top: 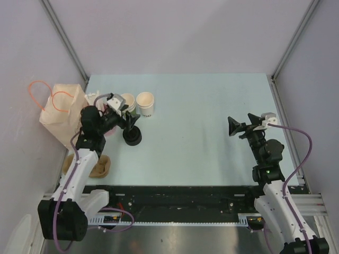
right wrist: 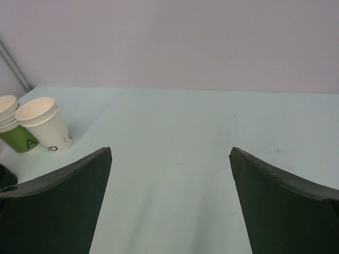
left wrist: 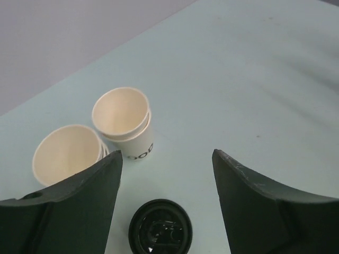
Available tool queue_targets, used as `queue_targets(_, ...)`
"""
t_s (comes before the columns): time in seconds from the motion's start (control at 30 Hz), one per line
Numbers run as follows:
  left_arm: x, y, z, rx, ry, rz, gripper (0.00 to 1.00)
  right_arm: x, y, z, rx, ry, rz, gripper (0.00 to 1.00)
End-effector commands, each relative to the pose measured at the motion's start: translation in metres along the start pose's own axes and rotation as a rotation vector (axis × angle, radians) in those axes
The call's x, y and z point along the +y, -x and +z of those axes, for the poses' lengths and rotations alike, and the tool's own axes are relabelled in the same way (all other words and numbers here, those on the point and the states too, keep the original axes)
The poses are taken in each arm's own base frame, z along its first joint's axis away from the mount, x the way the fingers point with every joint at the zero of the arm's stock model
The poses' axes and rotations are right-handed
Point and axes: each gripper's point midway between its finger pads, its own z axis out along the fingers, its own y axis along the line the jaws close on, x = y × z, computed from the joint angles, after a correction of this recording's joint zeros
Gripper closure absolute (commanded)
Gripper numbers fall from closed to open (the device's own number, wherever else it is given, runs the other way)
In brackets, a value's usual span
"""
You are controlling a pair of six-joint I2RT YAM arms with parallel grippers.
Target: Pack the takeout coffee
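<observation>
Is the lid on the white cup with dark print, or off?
Off. The white cup stands upright with its cream inside open to view, and a black lid lies apart from it on the table.

A beige orange-handled paper bag (top: 61, 108) stands at the left edge of the table (top: 212, 106).

Green-sided cup (right wrist: 16, 138): upright, no lid, cream inside, at the far left of the bench (top: 212, 137). White-sided cup (left wrist: 130, 127), dark print low on its wall: upright, no lid, just right of the green one. A second rim shows under its lip. One round, glossy black lid (left wrist: 159, 228) lies on the bench, just nearer than the cups and apart from both.
</observation>
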Motion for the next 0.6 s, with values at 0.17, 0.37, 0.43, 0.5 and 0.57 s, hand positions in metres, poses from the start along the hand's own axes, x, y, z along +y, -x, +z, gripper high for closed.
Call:
queue_targets(0.17,-0.023,0.034,0.033,0.354,-0.078,0.146,0.25,0.038,-0.006,0.004,0.087,0.102,0.013,0.00)
queue_targets(0.37,0.001,0.016,0.083,0.515,-0.066,0.127,0.22,0.035,-0.027,0.003,0.169,0.096,-0.024,0.00)
queue_targets(0.43,0.008,0.013,0.098,0.537,-0.039,0.110,0.31,0.032,-0.030,0.002,0.180,0.080,-0.031,0.00)
queue_targets(0.5,0.012,0.000,0.115,0.574,-0.036,0.104,0.34,0.031,-0.032,0.001,0.190,0.073,-0.035,0.00)
queue_targets(0.57,0.019,-0.007,0.122,0.600,-0.004,0.099,0.39,0.030,-0.035,0.001,0.199,0.068,-0.032,0.00)
